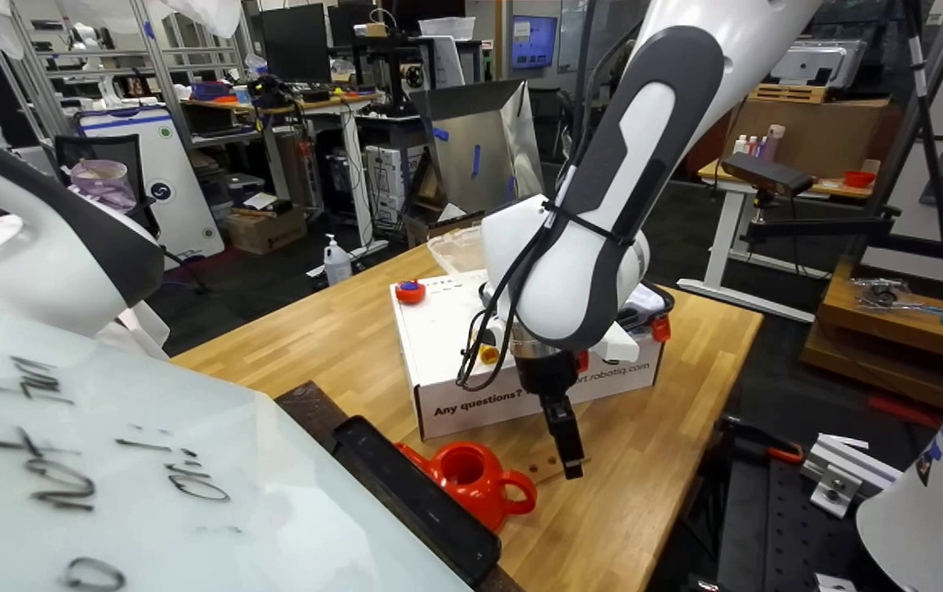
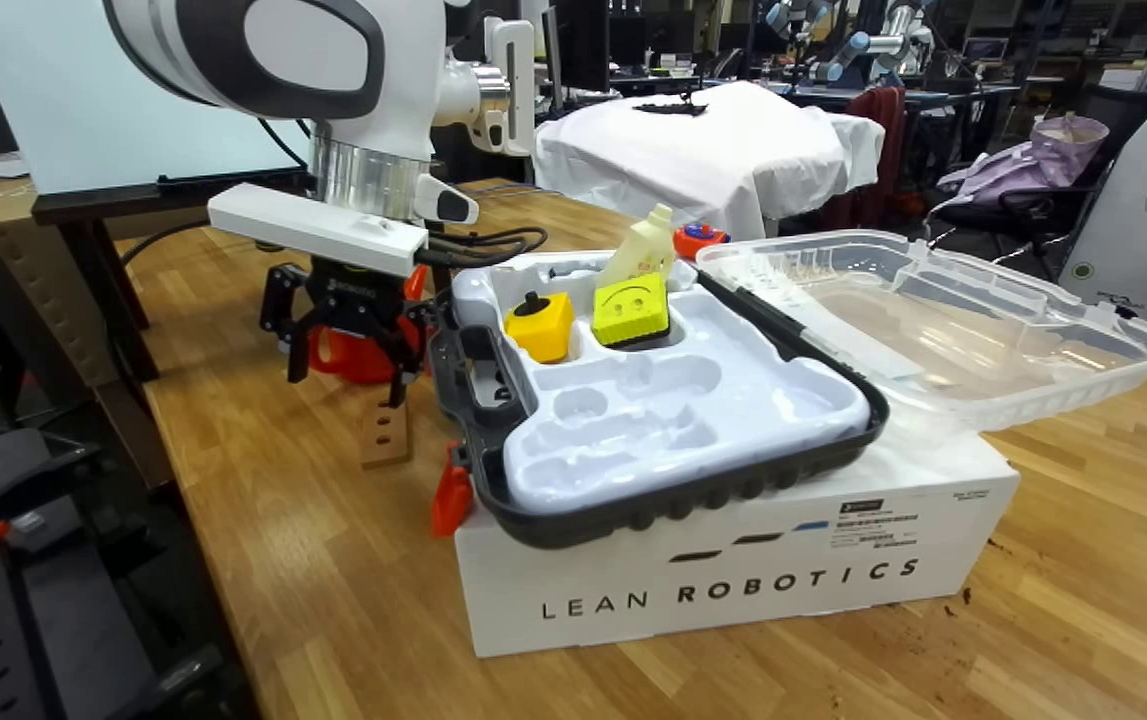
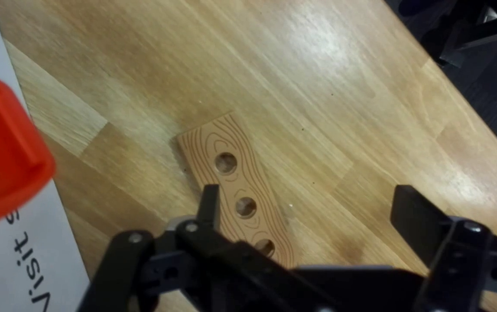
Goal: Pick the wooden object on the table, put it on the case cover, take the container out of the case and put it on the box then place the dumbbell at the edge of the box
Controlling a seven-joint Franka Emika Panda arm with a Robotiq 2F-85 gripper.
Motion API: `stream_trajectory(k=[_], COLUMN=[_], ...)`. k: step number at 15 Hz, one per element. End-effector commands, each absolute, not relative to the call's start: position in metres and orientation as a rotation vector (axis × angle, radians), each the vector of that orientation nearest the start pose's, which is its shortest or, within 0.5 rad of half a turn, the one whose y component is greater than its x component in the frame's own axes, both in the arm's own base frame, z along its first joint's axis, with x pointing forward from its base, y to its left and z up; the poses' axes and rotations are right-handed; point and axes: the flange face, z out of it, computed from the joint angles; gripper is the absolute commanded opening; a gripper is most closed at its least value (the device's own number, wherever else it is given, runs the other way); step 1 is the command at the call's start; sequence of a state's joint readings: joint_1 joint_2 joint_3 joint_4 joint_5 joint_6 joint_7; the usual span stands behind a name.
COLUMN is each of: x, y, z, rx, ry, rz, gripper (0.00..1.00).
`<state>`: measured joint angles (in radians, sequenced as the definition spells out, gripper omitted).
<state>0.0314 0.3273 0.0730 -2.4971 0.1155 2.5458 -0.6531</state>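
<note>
The wooden object, a flat block with round holes [image 3: 231, 173], lies on the table; it also shows in both exterior views [image 2: 385, 437] [image 1: 549, 467]. My gripper [image 3: 306, 190] is open and empty above the table. In the wrist view its left finger overlaps the block; the right finger is over bare table. The case [image 2: 653, 400], pale inside with a black rim, stands open on the white box [image 2: 733, 610]. Its clear cover [image 2: 1013, 310] is folded back. The yellow container [image 2: 540, 328], with a black knob, sits in the case. I cannot make out a dumbbell.
A red teapot [image 1: 471, 481] stands close to the gripper [image 2: 348, 382]. A yellow-green sponge [image 2: 631, 310] and a cream bottle [image 2: 641, 250] are in the case. A red latch [image 3: 5, 151] hangs off its side. An orange-red and blue thing [image 1: 410, 293] sits on the box corner.
</note>
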Motion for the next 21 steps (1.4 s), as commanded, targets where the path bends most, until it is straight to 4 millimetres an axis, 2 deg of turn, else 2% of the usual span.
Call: stream_trajectory(k=[1, 4, 10, 15, 21], x=[0.431, 0.432, 0.45, 0.441, 0.43], y=[0.047, 0.051, 0.061, 0.057, 0.061], z=[0.14, 0.141, 0.137, 0.121, 0.115], rx=[-2.815, -2.811, -2.831, -2.784, -2.726], ry=[-0.952, -0.983, -1.197, -1.367, -1.413], rz=[0.372, 0.322, 0.023, 0.007, 0.029], gripper=[1.0, 1.0, 1.0, 1.0, 1.0])
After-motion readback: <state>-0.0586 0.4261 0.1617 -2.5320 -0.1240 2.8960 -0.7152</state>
